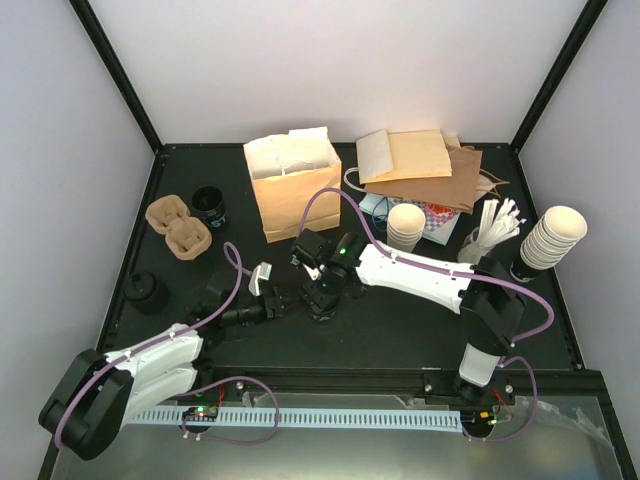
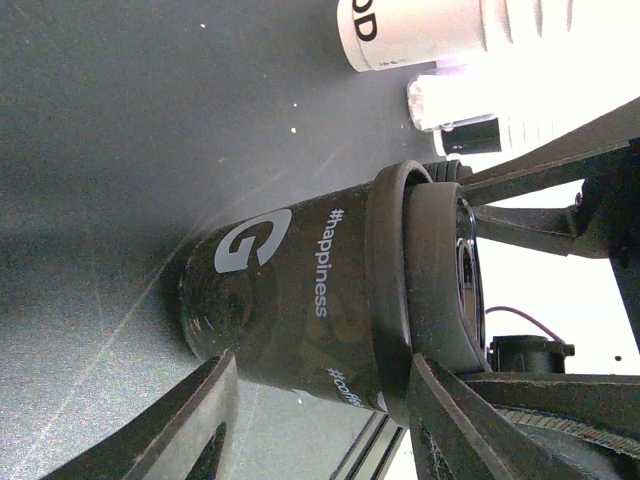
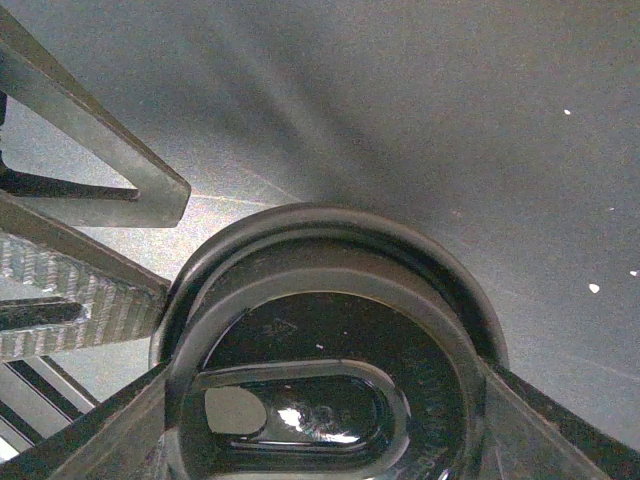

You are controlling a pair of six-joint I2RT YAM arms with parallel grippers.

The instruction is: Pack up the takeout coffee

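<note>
The right claw [image 3: 325,380] stands wide, its fingers pressed on both sides of the coffee cup [image 3: 330,290] at its black lid. The left claw [image 2: 322,365] hangs half open just beside the cup's side; whether it touches is unclear. The dark cup stands upright on the bench [image 2: 90,150], at mid-frame in the top view, below the brown paper bag [image 1: 295,200].

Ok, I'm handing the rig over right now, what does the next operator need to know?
Right gripper: shut on the black lid of the coffee cup.
Left gripper: fingers beside the cup body; contact unclear.
Cup: dark, lidded, mid-table in front of the open brown bag.
Done: lid is on the cup.
Left: lift the cup into the bag and release.
</note>
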